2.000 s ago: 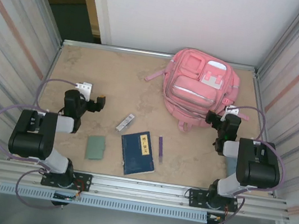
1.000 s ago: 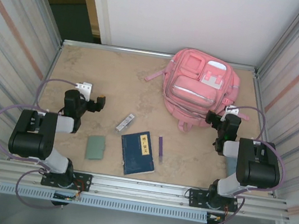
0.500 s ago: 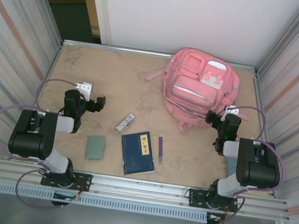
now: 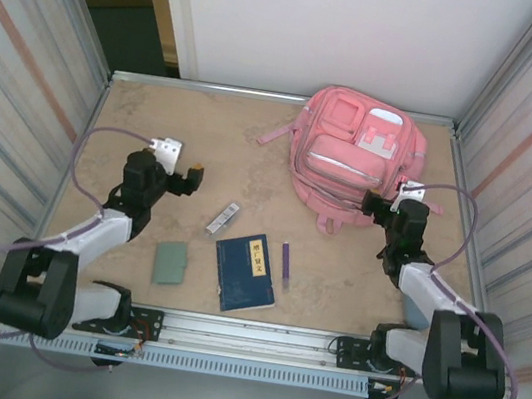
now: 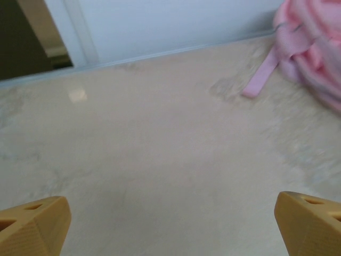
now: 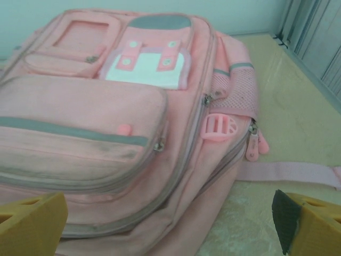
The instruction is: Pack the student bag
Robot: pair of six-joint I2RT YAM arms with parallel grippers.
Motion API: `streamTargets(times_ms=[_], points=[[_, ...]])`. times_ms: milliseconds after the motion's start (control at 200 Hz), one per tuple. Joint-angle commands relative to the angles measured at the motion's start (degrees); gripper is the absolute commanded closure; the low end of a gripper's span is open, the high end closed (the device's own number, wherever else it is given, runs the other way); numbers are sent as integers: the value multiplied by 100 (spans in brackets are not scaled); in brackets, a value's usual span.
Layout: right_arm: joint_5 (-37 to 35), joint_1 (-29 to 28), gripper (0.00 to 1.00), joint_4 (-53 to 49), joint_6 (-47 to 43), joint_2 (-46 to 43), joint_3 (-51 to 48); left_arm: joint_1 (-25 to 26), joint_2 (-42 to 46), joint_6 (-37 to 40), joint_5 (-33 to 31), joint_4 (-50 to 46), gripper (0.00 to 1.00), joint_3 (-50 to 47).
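The student bag (image 4: 354,156), a large pink backpack with zipped front pockets and a white-and-pink patch, lies at the back right of the table. From the right wrist, the student bag (image 6: 122,122) sits close ahead with its zips closed. My right gripper (image 4: 377,206) hovers at the bag's near right corner, open, with nothing between its yellow fingertips (image 6: 32,224). My left gripper (image 4: 191,177) is over bare table at the left, open and empty, its fingertips (image 5: 33,226) spread wide. In the left wrist view, a pink strap (image 5: 260,79) of the bag trails onto the table.
A dark blue notebook (image 4: 245,271), a purple pen (image 4: 286,264), a small green pouch (image 4: 171,261) and a silver oblong item (image 4: 224,217) lie on the table between the arms. Corrugated metal walls (image 4: 15,119) close in both sides, and a white wall stands behind.
Both arms have unfolded from their tucked pose. The left gripper has moved up and slightly right; the right gripper has edged toward the bag. The objects have not moved.
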State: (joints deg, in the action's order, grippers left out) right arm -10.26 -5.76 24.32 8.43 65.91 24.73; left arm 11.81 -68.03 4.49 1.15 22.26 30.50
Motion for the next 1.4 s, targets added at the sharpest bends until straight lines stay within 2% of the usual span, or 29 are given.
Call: streamTargets(times_ms=[0,65,175,231,336,406,471,566,656,732,882,992,1097,1293,1398], points=[[109,-80,1,-1728,874,-448,549,323,371,-497,-233,-1510,1,843],[520,-16,1,-2348,1296,-448,859,365,371,-659,480,-1986,1,1269],[950,6,1,-3282,1731,7,1493,312,318,-917,1913,-1917,1,1569],[1108,9,3,-3608,1934,246,1753,220,311,-1360,2343,-1837,1,1624],[984,26,7,-3893,2192,515,1972,102,266,-2723,1770,-2067,1,1588],[964,125,9,-3805,2357,561,1947,-94,226,-2924,2110,-1976,1,1517],[1133,302,9,-3776,2574,684,1973,-95,242,-3024,1889,-2145,2,1503],[1236,426,11,-3779,2690,1029,2081,15,242,-3022,1673,-2272,1,1459],[1221,427,11,-3826,2702,1386,2216,520,223,-2674,1140,-2553,1,1534],[1312,452,12,-3800,2764,1722,2281,951,128,-2472,965,-2544,1,1562],[2047,489,27,-3486,2787,2418,2326,1478,-357,-2674,1011,-2327,1,1614],[2458,351,31,-3308,2805,2753,2311,1819,-755,-2716,977,-2130,1,1655],[2661,188,34,-3252,2838,2885,2267,2018,-1098,-2818,1044,-1890,1,1702],[3502,-169,56,-3022,2994,2876,2158,2125,-1744,-2892,1135,-1865,2,2022],[3713,-470,64,-3038,3063,2709,2091,2132,-2016,-2906,1203,-1877,2,2163]])
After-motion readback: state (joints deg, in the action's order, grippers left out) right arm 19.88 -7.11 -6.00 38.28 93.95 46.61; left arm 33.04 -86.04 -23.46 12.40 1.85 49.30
